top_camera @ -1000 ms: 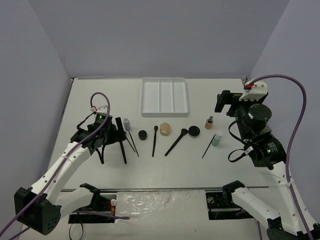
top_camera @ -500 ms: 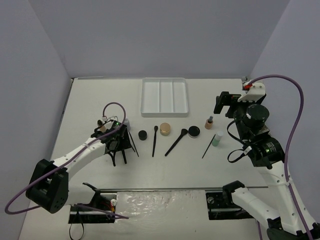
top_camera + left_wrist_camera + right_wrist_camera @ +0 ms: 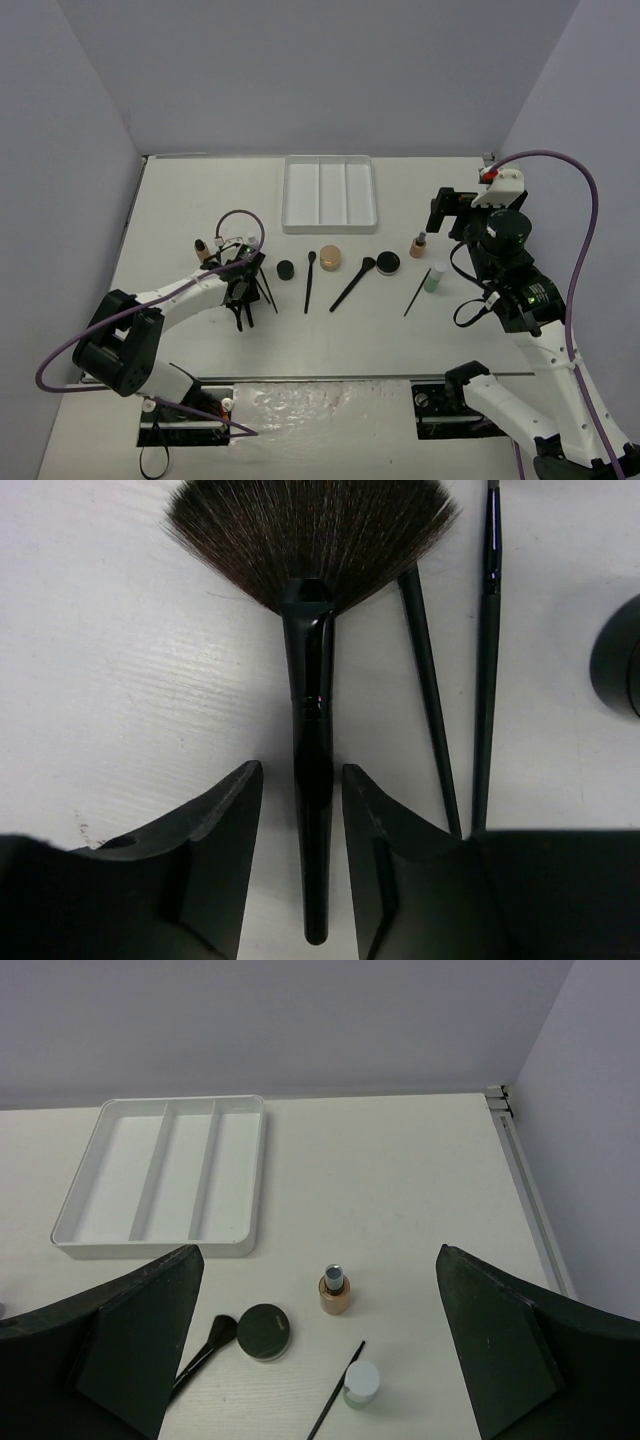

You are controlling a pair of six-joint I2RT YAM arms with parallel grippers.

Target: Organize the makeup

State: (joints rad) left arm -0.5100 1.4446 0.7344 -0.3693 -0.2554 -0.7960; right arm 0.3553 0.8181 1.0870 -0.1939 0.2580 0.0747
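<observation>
The makeup lies in a row on the table. In the left wrist view, a black fan brush (image 3: pixel 309 730) points its bristles away from me, and my left gripper (image 3: pixel 300 772) straddles its handle. The jaws are open but narrow, with a sliver of table on each side of the handle. Two thin brushes (image 3: pixel 430 680) lie just to the right. From above, the left gripper (image 3: pixel 240 290) hides most of that brush. My right gripper (image 3: pixel 320 1345) hangs wide open and empty, high above a tan bottle (image 3: pixel 334 1293), a black compact (image 3: pixel 264 1331) and a pale green bottle (image 3: pixel 360 1383).
The white three-compartment tray (image 3: pixel 330 226) stands at the back centre. Along the row: a tan bottle (image 3: pixel 203 250) far left, a small black compact (image 3: pixel 286 269), a thin brush (image 3: pixel 309 282), a gold-tan jar (image 3: pixel 330 259), an angled brush (image 3: pixel 352 284), and a thin brush (image 3: pixel 415 293) beside the green bottle.
My left gripper has moved right and down over the fan brush, and its jaws have narrowed from wide open. The tan bottle at far left is uncovered. The right arm has barely moved.
</observation>
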